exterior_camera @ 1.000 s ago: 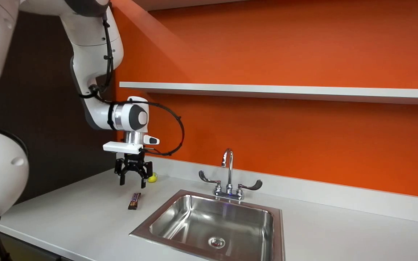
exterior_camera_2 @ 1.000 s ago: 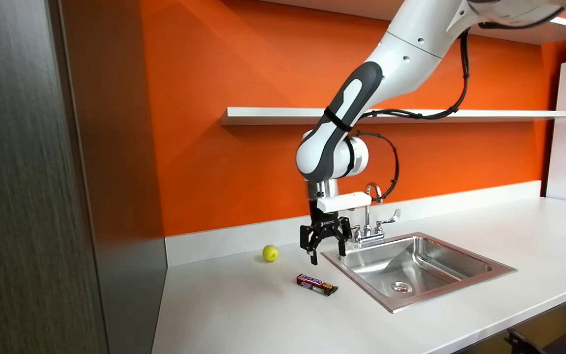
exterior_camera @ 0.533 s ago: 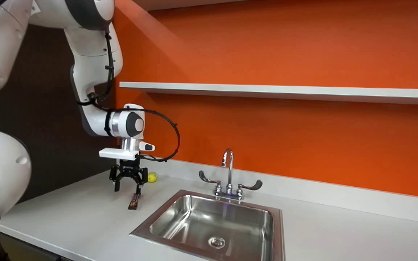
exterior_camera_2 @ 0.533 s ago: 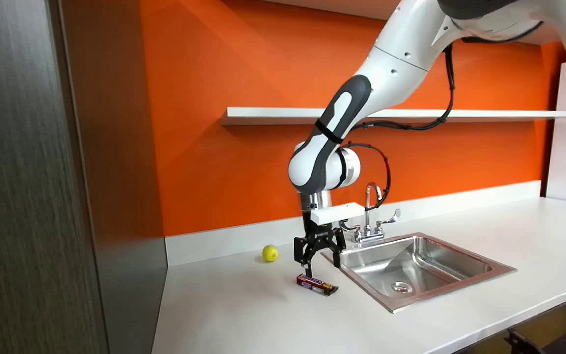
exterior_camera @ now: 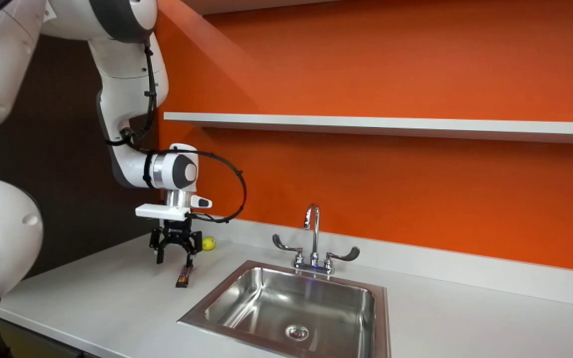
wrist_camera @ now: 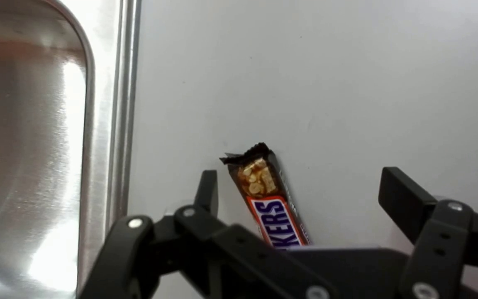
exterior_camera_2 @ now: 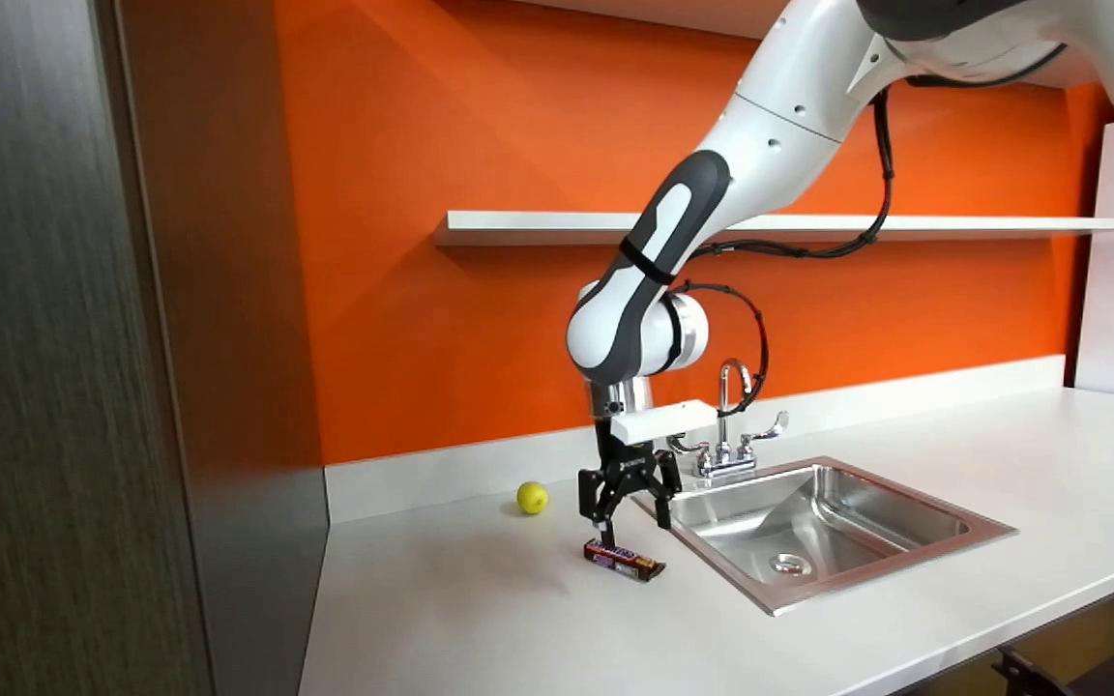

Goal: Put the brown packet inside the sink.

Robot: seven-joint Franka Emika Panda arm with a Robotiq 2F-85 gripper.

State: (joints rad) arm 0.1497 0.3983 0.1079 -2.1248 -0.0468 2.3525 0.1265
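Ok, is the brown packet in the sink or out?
Out. In the wrist view, the brown packet lies on the counter beside the sink, with bare counter between them.

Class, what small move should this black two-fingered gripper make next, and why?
Probably lower the open black gripper slightly: in the wrist view, the oblong dark brown packet appears between its spread fingers, whose tips, in an exterior view, seem to end just above the flat white counter.

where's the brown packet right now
In the wrist view, the brown packet lies on the counter right of the sink, seen between the fingertips of the open gripper. In both exterior views it lies left of the sink.
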